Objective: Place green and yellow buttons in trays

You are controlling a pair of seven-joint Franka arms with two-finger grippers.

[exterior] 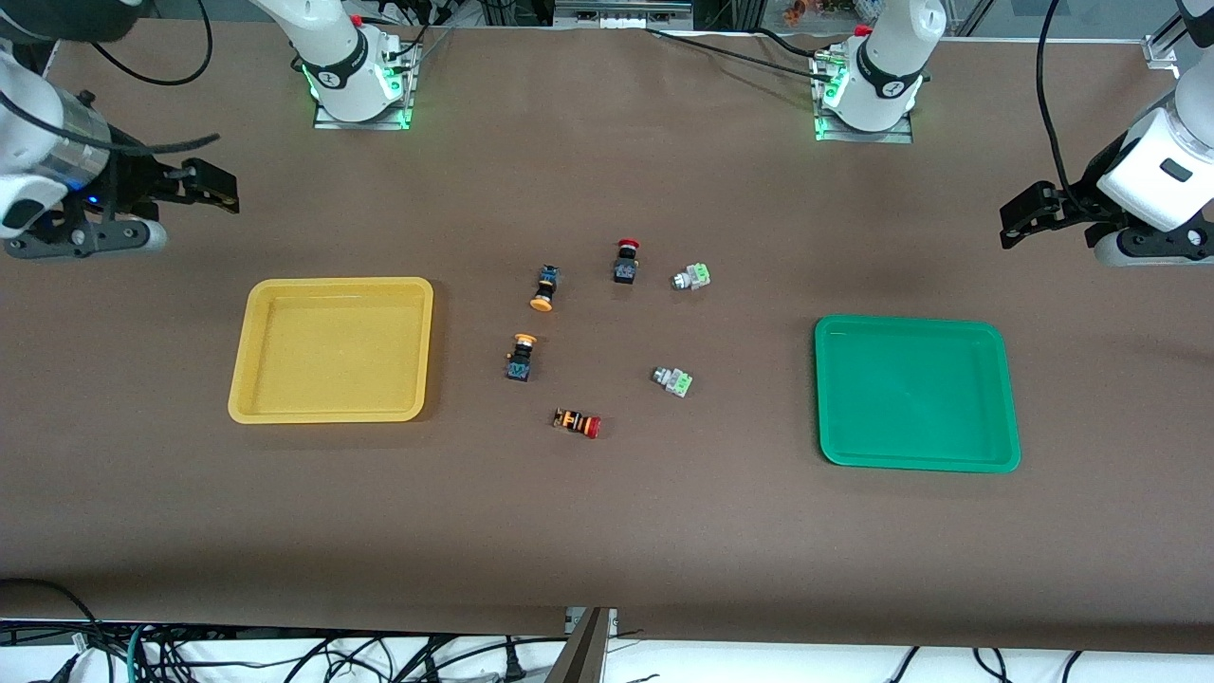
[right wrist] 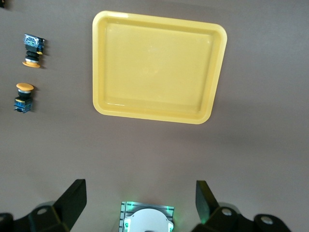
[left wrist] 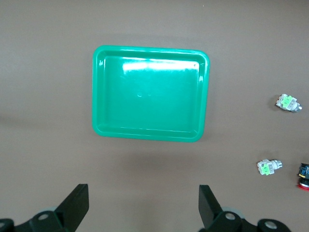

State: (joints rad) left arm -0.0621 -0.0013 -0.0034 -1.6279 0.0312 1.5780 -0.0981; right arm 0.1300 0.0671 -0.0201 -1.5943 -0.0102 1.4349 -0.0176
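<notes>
Brown table [exterior: 607,531]: trays [exterior: 331,349], switches [exterior: 543,287]

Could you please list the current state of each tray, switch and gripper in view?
yellow tray: empty, flat on the table.
green tray: empty, flat on the table.
yellow buttons: both loose on the table, on their sides.
green buttons: both loose on the table.
red-capped switches: loose on the table.
left gripper: open, holding nothing.
right gripper: open, holding nothing.

The red-capped switch [left wrist: 304,175] is cut off by the left wrist view's edge, and both arms run off the front view's edges
</notes>
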